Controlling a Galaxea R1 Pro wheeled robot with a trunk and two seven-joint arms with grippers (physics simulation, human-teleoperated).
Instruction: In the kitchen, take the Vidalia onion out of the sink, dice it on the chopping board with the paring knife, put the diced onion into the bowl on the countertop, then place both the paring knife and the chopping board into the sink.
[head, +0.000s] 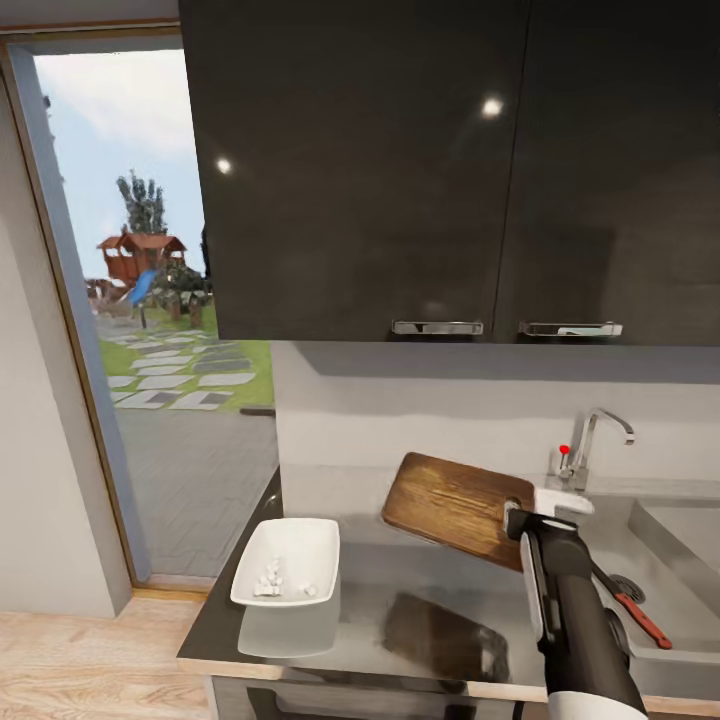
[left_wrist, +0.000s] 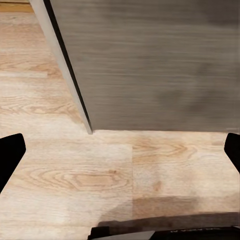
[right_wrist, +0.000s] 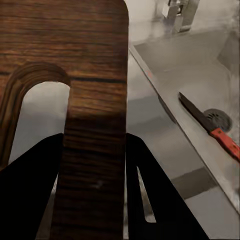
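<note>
Nearest to us in the head view is the right arm, rising from the lower edge, its right claw (head: 517, 522) clamped on the handle end of the chopping board (head: 455, 505). In the right wrist view we see the two dark fingers (right_wrist: 150, 200) pressed against either face of the board's wooden strip beside the slot-shaped handle hole. The board is held off the bench (head: 400, 610), tilted, and its dark shadow lies on the grey surface beneath it.

In the left wrist view the tips of the left claw (left_wrist: 120, 150) show at both edges, spread wide with nothing between them, over a pale wooden floor (left_wrist: 75, 175) and the grey side of a cabinet (left_wrist: 160, 65).

On the bench, left of the board, sits the white rectangular bowl (head: 287, 562), with the diced onion (head: 272, 580) as a small cluster of white cubes near its front corner. To the right the sink (head: 670, 540) holds the paring knife (head: 630, 605), red handle toward us, dark blade reaching to the round drain (right_wrist: 216, 119); the right wrist view shows it lying flat in the basin. Behind the sink stands the chrome tap (head: 590, 445) with its red knob.

Farther off, dark glossy wall cupboards (head: 450, 170) with bar handles hang above, and an open doorway (head: 150, 300) on the left looks onto paving and a playhouse. We can read no writing or labels anywhere.
</note>
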